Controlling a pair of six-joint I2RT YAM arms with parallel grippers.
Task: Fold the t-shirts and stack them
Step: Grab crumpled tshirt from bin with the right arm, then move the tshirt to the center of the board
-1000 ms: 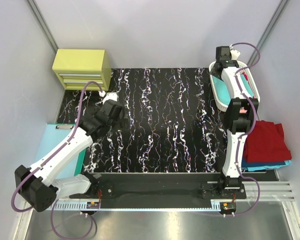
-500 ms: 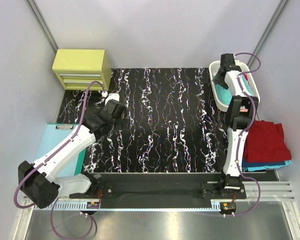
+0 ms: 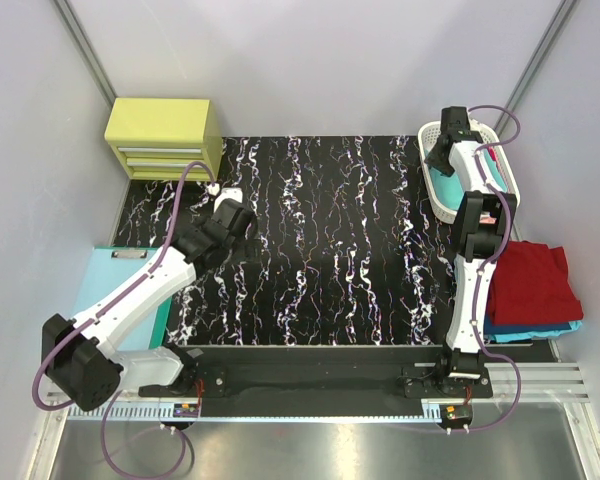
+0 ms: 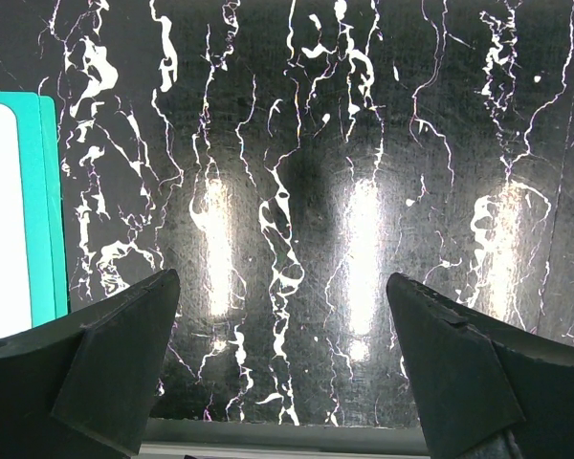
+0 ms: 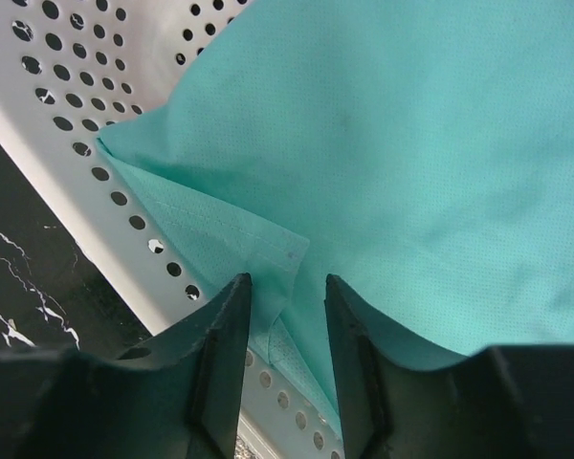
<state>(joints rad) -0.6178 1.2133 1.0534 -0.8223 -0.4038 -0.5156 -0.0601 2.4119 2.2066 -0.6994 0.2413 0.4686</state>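
Straddling a fold of the mint-teal t-shirt in the basket: right gripper half-narrowed, unclamped; left gripper wide, empty. Pinch shallow and you may lose the thin cloth.

from above, the right arm covers much of the white basket and the mint-teal shirt inside. a blue shirt lies mostly hidden under the red shirt. a mint fold sits between the fingers of the right pincer; pinched or not, i cannot tell. the clipboard is cut off at the left wrist picture's left edge.
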